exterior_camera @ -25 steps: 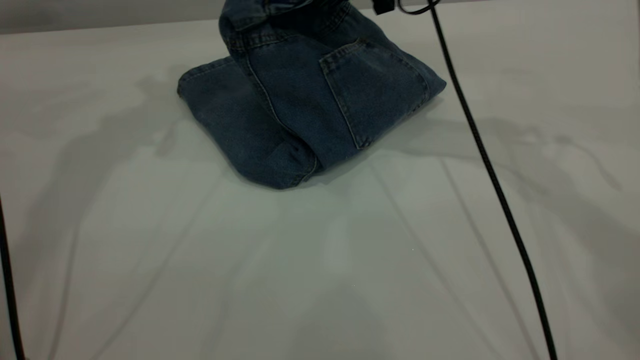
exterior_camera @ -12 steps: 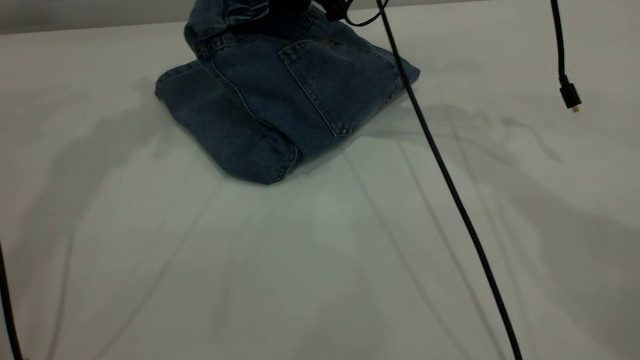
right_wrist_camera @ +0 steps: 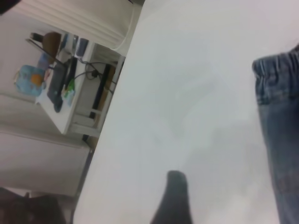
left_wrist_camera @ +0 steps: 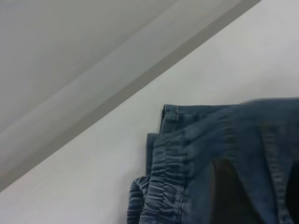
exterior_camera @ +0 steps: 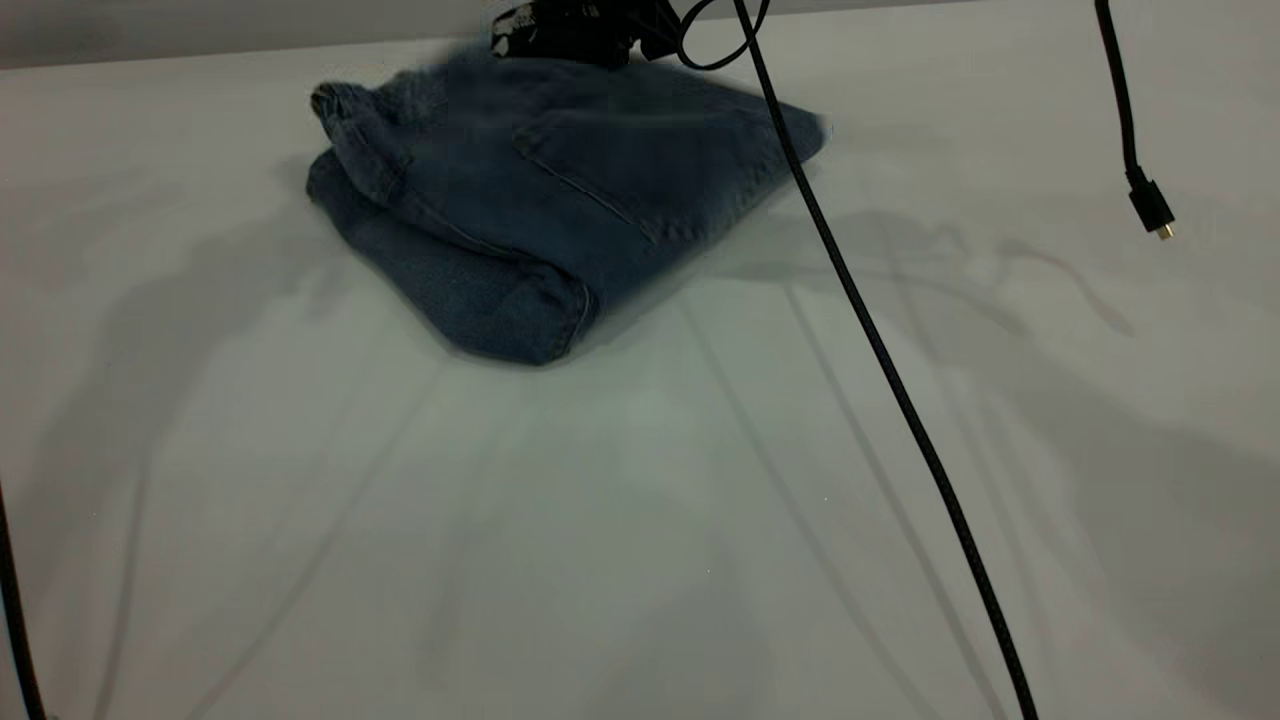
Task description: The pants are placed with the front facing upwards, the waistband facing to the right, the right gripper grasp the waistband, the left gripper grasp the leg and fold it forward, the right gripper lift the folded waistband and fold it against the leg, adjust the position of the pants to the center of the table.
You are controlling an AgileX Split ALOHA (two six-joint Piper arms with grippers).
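Right gripper [exterior_camera: 560,35], grip state unclear, sits behind folded pants [exterior_camera: 560,200]; no writing legible.

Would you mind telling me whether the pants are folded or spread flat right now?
Folded. The pants lie as a compact layered bundle on the table, the waistband doubled over onto the legs.

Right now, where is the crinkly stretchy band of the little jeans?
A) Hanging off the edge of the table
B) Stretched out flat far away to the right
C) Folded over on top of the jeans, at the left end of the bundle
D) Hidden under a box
C: the waistband lies folded over on the pants, at the left end of the bundle on the table.
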